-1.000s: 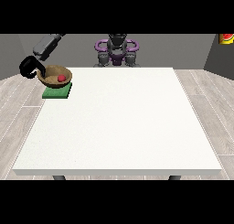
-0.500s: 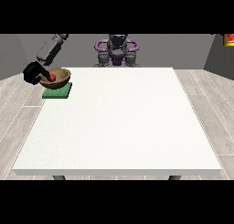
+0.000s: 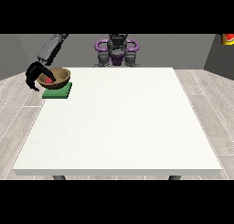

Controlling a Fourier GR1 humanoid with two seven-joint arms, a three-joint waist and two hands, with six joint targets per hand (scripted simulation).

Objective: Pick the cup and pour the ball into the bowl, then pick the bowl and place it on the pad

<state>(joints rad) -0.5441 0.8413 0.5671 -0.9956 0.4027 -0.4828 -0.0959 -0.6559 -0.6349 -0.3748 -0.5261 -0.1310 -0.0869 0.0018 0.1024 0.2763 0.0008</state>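
The bowl [image 3: 58, 77] sits on the pad [image 3: 57, 91] at the table's [image 3: 123, 122] far corner on the view's left side. It is brown and round, and it stands upright with its open mouth facing up, so it has no long axis to speak of; its rim looks level or nearly so. Inside it lies the ball [image 3: 49, 80], red and small, toward the bowl's side nearest the table's left edge.

The pad is green and flat, and its long sides run along the table's far edge. It lies just inside the left edge, and the bowl covers its far part while a strip of green shows in front, toward the camera.

The hand at the view's left [image 3: 34, 76] is at the bowl's left rim. Its dark fingers curve round the rim there, some over the top edge and some hanging down outside the bowl beyond the table's left edge, but they are spread open, so it is not grasping the bowl. Its grey forearm [image 3: 50, 48] slants up and away toward the robot [image 3: 117, 49], which stands behind the middle of the table's far edge.

The other hand cannot be made out: near the robot's body only grey and purple parts show, and no fingers can be told apart.

A cup cannot be picked out anywhere on the table.
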